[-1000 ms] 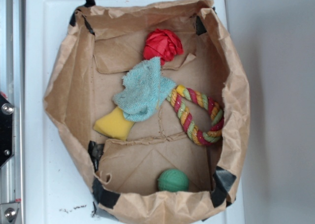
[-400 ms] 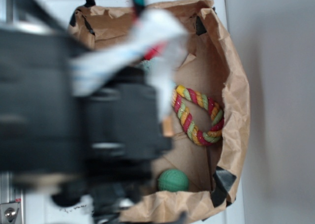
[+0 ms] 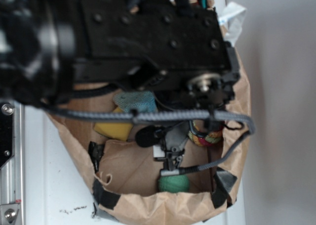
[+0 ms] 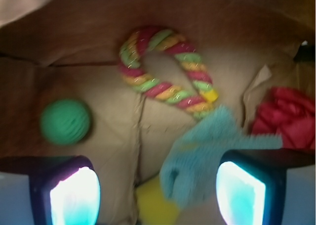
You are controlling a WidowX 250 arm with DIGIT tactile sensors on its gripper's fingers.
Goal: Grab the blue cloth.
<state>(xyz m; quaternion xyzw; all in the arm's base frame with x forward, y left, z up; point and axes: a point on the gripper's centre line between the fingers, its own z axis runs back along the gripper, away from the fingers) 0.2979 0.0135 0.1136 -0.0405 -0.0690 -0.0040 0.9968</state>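
A brown paper bag (image 3: 237, 111), opened wide and taped at its corners with black tape, is being shown lying on a white bench (image 3: 49, 185), with the black robot arm (image 3: 123, 37) being seen blurred across the upper half of the exterior view. The blue cloth (image 4: 207, 156) is being seen on the floor of the bag, near its middle; in the exterior view only a small patch of the blue cloth (image 3: 134, 101) is being left visible below the arm. In the wrist view the cloth is being shown draped partly over a yellow sponge (image 4: 155, 205), one end touching the multicoloured rope toy (image 4: 163, 67) and the other end lying just beside the red ball of fabric (image 4: 289, 116). The claw (image 4: 158, 195) is being held spread, its two fingers (image 4: 74, 195) being seen at the bottom corners of the wrist view, well apart, with nothing being pinched between them. The right-hand finger is being seen in front of an edge of the cloth, and whether it is touching the fabric cannot be told. A green ball (image 4: 65, 121) is being shown resting apart from the cloth, to the left in the wrist view, and the same green ball (image 3: 174, 183) is being seen near the bag's lower wall in the exterior view.
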